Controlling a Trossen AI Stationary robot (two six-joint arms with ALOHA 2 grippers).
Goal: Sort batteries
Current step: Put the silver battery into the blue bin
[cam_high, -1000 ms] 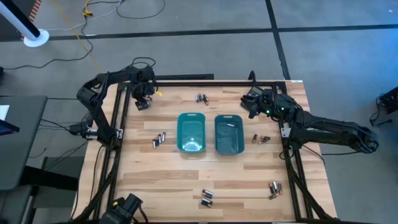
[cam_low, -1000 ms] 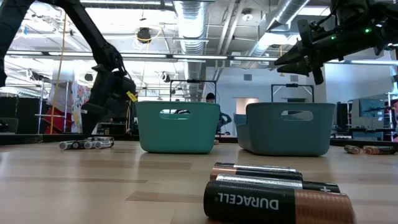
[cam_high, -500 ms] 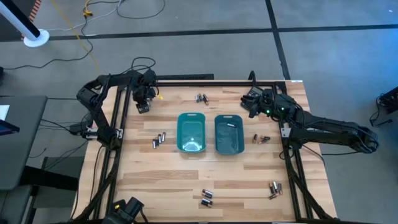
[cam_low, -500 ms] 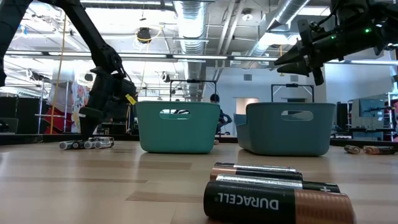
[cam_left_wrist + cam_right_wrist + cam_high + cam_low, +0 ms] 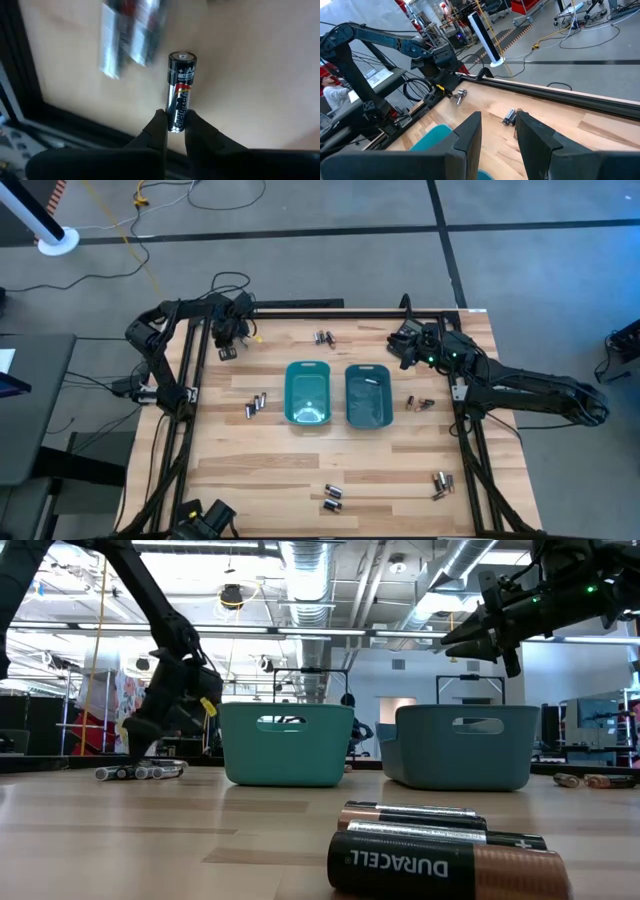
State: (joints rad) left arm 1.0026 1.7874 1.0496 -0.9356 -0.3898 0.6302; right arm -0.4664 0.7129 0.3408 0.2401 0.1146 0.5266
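Left wrist view: we see the left gripper (image 5: 175,131) clamped on one black battery (image 5: 180,90) at its lower end, long axis running straight out from the fingers, plus cap away from them. We judge pickup done; next carry to a teal tray (image 5: 307,392). Right gripper (image 5: 497,137) hovers, jaws apart, empty.
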